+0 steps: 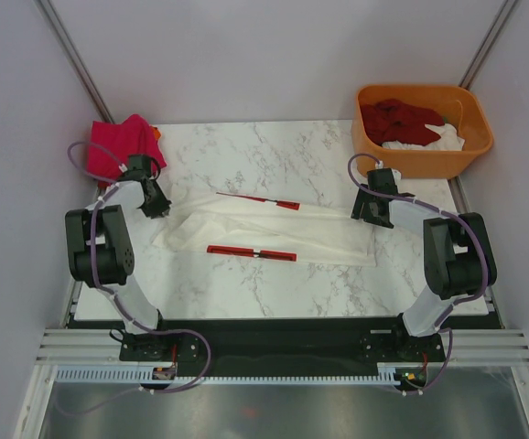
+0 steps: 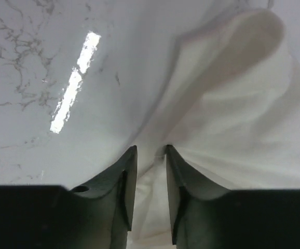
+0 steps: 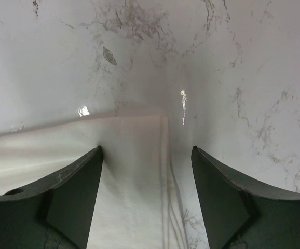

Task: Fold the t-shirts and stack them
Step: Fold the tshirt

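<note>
The left arm point(image 1: 125, 195) is covering the pink shirt's point(image 1: 123, 137) near edge. In the tub point(image 1: 422, 163), the dark red shirt point(image 1: 400, 119) is hiding most of a white one point(image 1: 432, 142). The big white shirt's point(image 1: 324, 233) red marks point(image 1: 251, 253) are showing too small to read, perhaps lettering.

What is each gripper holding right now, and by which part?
Left gripper is opening over the white shirt's left end, holding nothing. Right gripper is open over the shirt's right corner, holding nothing.

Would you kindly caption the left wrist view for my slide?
Left hand opening over the white shirt on the marble table.
</note>
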### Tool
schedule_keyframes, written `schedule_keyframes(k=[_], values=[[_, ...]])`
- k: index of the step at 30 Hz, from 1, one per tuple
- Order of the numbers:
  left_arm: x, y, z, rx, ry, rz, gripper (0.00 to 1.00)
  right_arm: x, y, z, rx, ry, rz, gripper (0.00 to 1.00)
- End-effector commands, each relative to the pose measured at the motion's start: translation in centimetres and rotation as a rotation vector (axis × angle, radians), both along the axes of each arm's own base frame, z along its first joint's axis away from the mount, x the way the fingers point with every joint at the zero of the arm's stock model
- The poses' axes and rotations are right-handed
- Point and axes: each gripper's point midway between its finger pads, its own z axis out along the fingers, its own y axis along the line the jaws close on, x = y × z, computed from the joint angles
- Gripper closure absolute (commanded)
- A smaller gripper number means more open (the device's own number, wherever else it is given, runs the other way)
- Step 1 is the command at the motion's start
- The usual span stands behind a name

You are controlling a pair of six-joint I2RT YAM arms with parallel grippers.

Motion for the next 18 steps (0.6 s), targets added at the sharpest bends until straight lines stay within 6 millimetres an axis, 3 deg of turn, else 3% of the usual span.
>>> schedule_keyframes(k=[1,3,6,7,8,11,12,14,15,16,18], values=[[1.7,3.0,1.5,0.034,-0.04,0.021,0.6,-3.3,0.4,-3.7,0.03,0.154,0.015,0.23],[1.7,3.1,2.1,0.038,-0.048,0.025,0.41,-3.2,0.4,-3.5,0.027,0.148,0.014,0.23],[1.3,3.2,4.7,0.053,-0.108,0.039,0.35,-3.1,0.1,-3.3,0.017,0.146,0.01,0.22],[1.1,3.2,5.4,0.054,-0.125,0.04,0.35,-3.1,0.1,-3.3,0.014,0.143,0.008,0.21],[1.1,2.9,7.7,0.057,-0.187,0.035,0.35,-3.2,0.0,-3.3,0.012,0.142,0.007,0.21],[-0.2,1.1,9.6,0.048,-0.238,0.009,0.4,-2.7,-0.2,-3.1,-0.003,0.134,0.001,0.2],[-0.7,0.0,11.5,0.026,-0.294,-0.001,0.43,-2.7,-0.2,-3.0,-0.006,0.135,0.0,0.2],[-2.6,-1.5,10.3,-0.019,-0.278,0.022,0.44,-2.4,-0.5,-2.8,-0.017,0.129,-0.008,0.19],[-3.2,-2.4,10.9,-0.061,-0.31,0.012,0.44,-2.4,-0.6,-2.8,-0.023,0.13,-0.011,0.19],[-4.6,-3.3,8.9,-0.1,-0.267,0.005,0.44,-2.4,-0.8,-2.9,-0.029,0.134,-0.015,0.19],[-5.5,-4.8,7.3,-0.145,-0.249,-0.014,0.41,-2.5,-0.7,-3.3,-0.028,0.146,-0.014,0.2]])
